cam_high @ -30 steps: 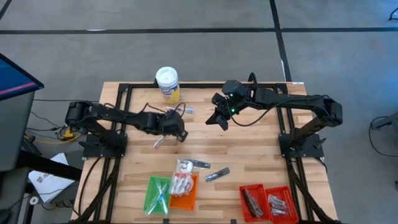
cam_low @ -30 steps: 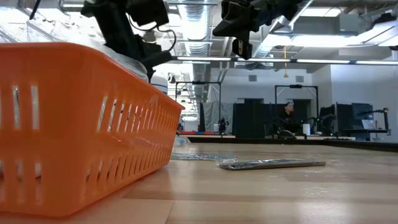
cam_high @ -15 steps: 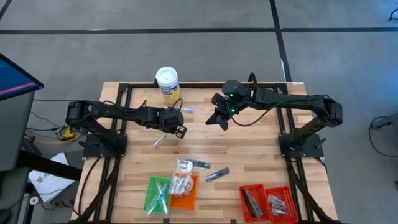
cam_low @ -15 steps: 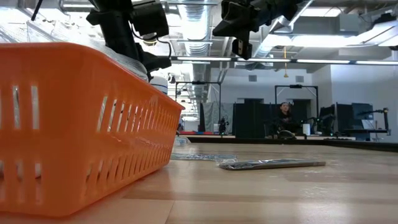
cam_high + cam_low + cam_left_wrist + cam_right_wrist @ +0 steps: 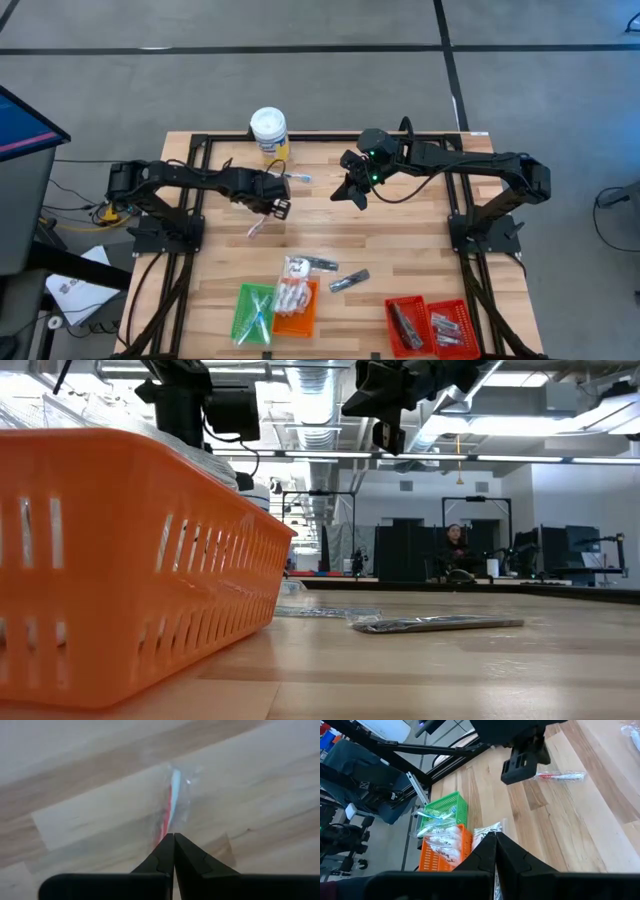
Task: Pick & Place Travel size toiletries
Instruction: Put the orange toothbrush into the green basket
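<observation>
Left pincer [image 5: 174, 836] clenched empty, wrapped pink-blue stick [image 5: 170, 802] apparently just beyond its tips

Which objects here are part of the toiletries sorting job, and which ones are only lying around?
Job:
clear-wrapped stick on the table under the shut left gripper
white packet
dark tubes
green tray, orange tray, red trays

Lying about:
white-lidded tub
</observation>
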`<action>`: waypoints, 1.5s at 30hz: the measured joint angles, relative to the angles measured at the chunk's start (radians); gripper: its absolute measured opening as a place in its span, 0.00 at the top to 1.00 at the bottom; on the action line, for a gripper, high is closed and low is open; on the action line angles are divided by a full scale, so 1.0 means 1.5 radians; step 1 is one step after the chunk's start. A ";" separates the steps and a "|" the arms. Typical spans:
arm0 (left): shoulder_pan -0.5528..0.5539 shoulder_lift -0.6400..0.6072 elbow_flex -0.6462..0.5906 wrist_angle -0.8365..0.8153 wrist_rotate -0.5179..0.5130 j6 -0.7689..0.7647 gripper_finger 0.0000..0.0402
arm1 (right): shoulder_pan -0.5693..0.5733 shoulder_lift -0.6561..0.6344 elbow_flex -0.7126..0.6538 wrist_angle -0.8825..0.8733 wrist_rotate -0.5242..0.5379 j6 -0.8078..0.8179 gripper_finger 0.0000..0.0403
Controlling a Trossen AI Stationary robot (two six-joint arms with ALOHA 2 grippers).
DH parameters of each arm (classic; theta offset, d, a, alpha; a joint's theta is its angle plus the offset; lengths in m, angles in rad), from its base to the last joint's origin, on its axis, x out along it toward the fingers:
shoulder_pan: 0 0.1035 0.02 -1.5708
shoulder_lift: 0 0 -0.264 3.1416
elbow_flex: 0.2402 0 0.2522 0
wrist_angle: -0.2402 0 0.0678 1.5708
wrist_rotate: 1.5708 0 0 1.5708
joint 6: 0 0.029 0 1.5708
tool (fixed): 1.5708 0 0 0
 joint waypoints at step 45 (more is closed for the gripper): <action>0.006 -0.001 -0.086 0.128 0.022 0.037 0.55 | 0.000 0.000 0.000 0.001 0.000 0.004 1.00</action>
